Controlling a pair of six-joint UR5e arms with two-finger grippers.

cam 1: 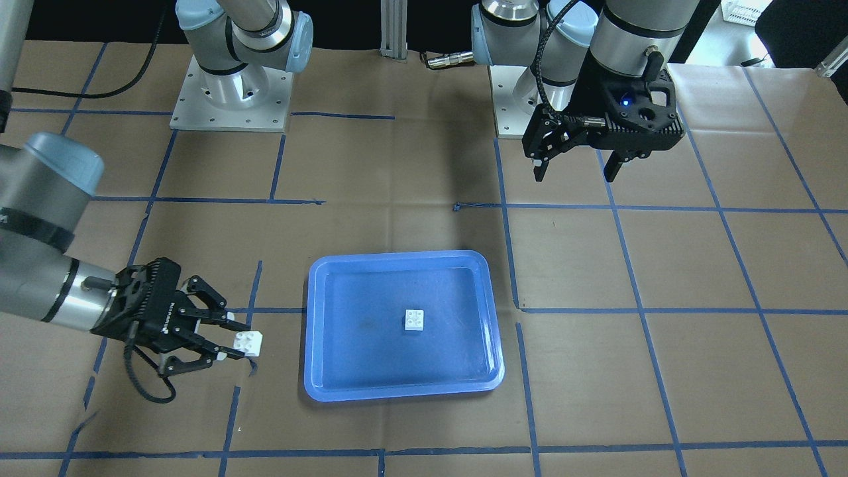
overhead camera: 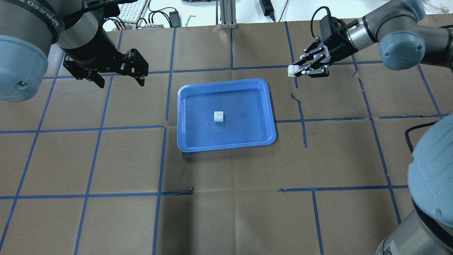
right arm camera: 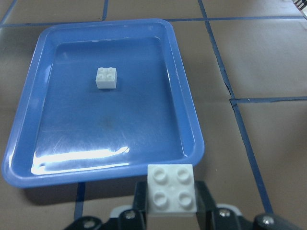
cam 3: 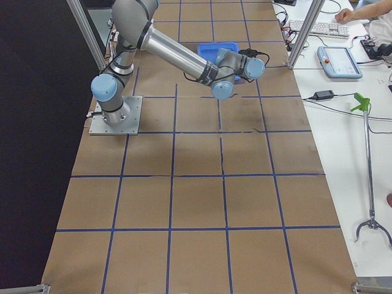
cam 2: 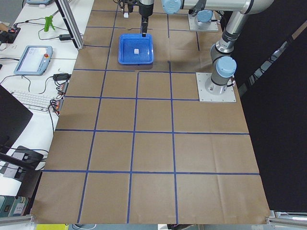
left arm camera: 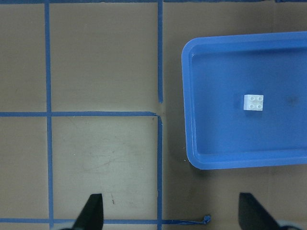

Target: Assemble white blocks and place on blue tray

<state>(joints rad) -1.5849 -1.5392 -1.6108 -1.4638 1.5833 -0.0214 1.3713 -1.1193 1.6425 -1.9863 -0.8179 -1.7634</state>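
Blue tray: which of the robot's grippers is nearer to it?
Right. The right gripper, holding a white block, is just off the blue tray's far right corner; the left gripper is farther off its left side.

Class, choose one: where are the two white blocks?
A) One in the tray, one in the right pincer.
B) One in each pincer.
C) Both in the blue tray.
A: one white block lies in the blue tray; the second white block is gripped by the right pincer.

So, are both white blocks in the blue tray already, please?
No, one white block sits in the blue tray while the right gripper holds the other block outside it.
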